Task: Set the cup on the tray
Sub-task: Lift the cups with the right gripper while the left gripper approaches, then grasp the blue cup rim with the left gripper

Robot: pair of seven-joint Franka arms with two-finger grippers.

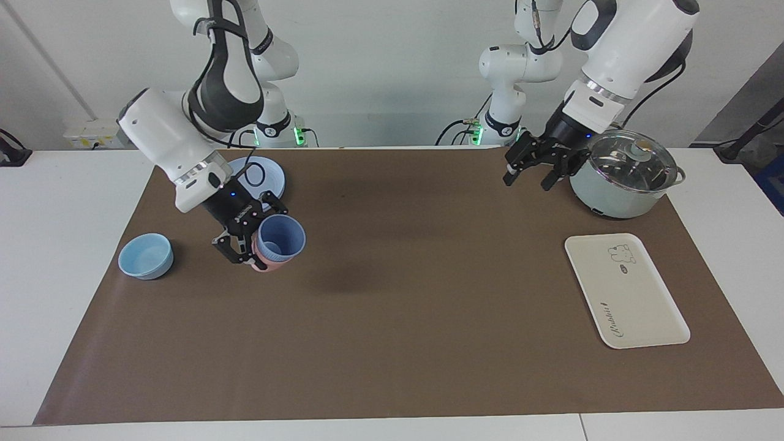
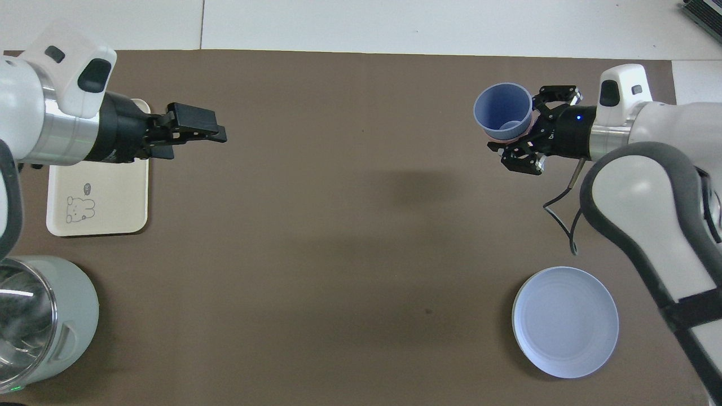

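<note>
The periwinkle-blue cup (image 1: 280,239) is tilted, with its mouth up and away from the robots, between the fingers of my right gripper (image 1: 258,233). It is held above the brown mat toward the right arm's end. It also shows in the overhead view (image 2: 503,110), in front of that gripper (image 2: 523,128). A pink cup (image 1: 265,265) peeks out right under its base; I cannot tell whether the two are nested. The cream tray (image 1: 625,294) with the bear drawing lies toward the left arm's end and also shows in the overhead view (image 2: 107,192). My left gripper (image 1: 527,182) is open and empty, raised beside the pot.
A pale green pot (image 1: 631,177) with a glass lid stands nearer to the robots than the tray. A round blue plate (image 1: 263,177) lies near the right arm's base. A shallow light-blue bowl (image 1: 146,256) sits at the right arm's end of the mat.
</note>
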